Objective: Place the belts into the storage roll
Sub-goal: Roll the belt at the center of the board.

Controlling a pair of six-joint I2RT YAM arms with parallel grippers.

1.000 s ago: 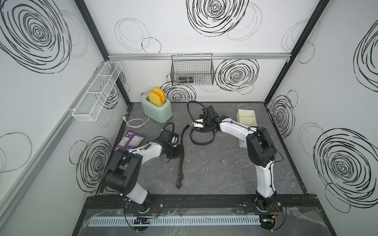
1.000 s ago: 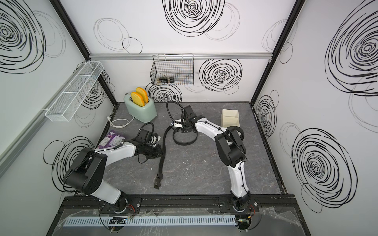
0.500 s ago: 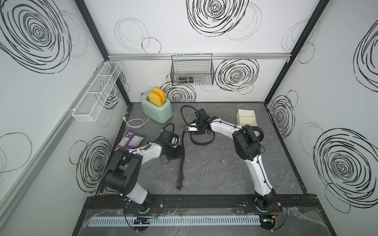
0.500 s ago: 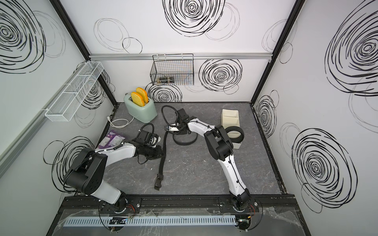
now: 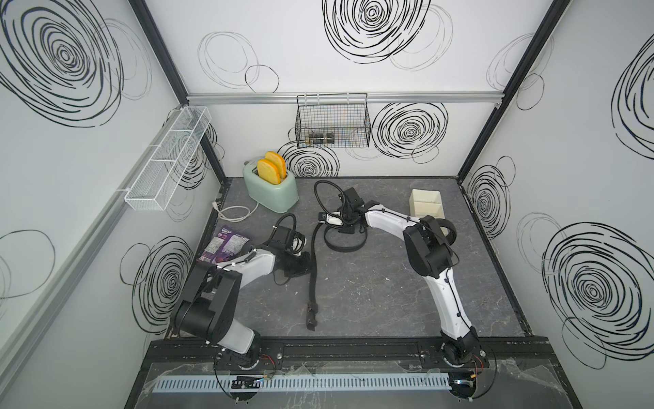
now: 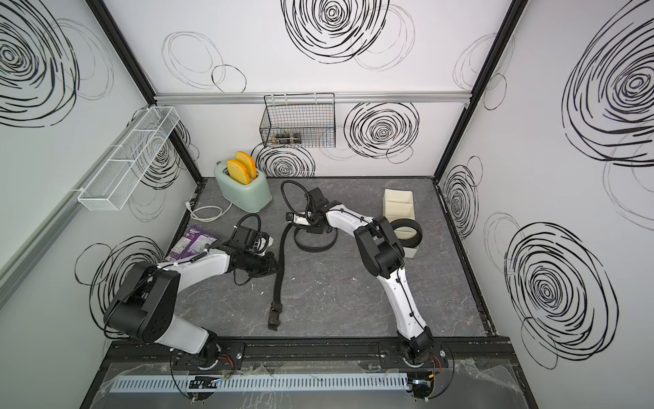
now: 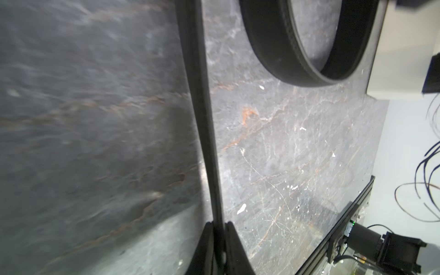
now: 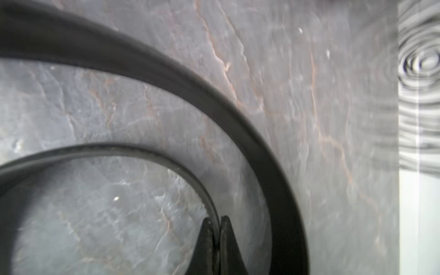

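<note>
Grey marbled tabletop (image 5: 389, 283) with two arms working a single strap. At the back right stands the cream storage tray (image 5: 423, 198). A coiled belt (image 6: 407, 243) already lies flat over the tray toward its near end, rising above the rim, so one of the two is judged stowed. The uncoiled belt (image 5: 313, 283) lies on the table, well apart from the tray. Its buckle end (image 5: 311, 317) points toward the front rail, and the strap runs straight back, then curls into a wide loop (image 5: 345, 249) near the middle. The left gripper (image 7: 219, 228) is clamped on the straight run, seen edge-on between its jaws, presumably to anchor the strap against sliding while it is wound. The right gripper (image 8: 219, 221) is pinched tight on the thin inner turn of the loop, with the outer turn sweeping round it. Such a hold suits rolling the strap into a coil small enough for a compartment. The loop looks wider than any compartment, so winding is judged barely begun.
</note>
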